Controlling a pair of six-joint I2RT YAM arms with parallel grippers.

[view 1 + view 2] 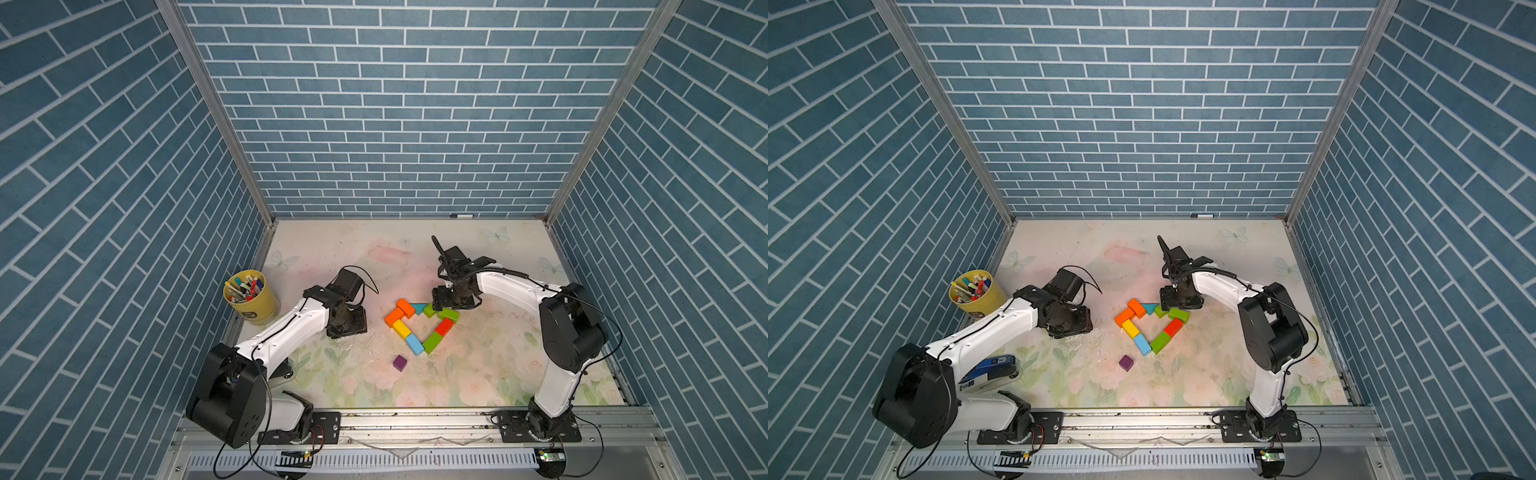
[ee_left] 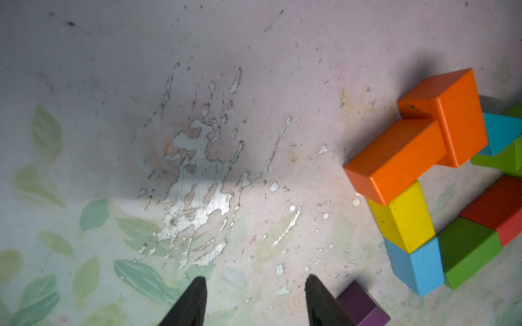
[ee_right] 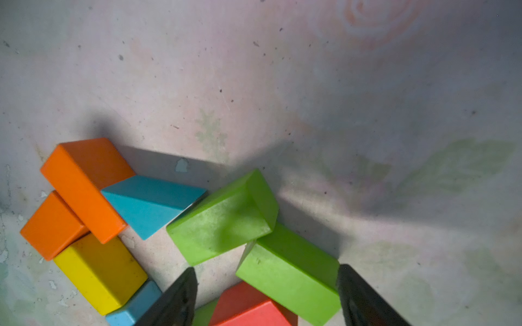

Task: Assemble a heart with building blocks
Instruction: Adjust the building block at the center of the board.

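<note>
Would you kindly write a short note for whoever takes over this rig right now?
Left gripper: open, empty, left of the heart.
Right gripper: open, straddling a green brick on the heart's right lobe.
Done: the heart outline is laid, with the teal triangle at the notch.
Left: the purple cube lies apart from the outline, near its bottom; it probably goes at the tip.

— The building blocks (image 3: pixel 223 223)?
— Smooth, painted and faintly glossy; the green one looks scuffed.
— And the bench (image 2: pixel 282 70)?
— Matt floral print, scratched and flaked to pale patches. Left tool (image 2: pixel 254 285): matt black, finely ribbed.
</note>
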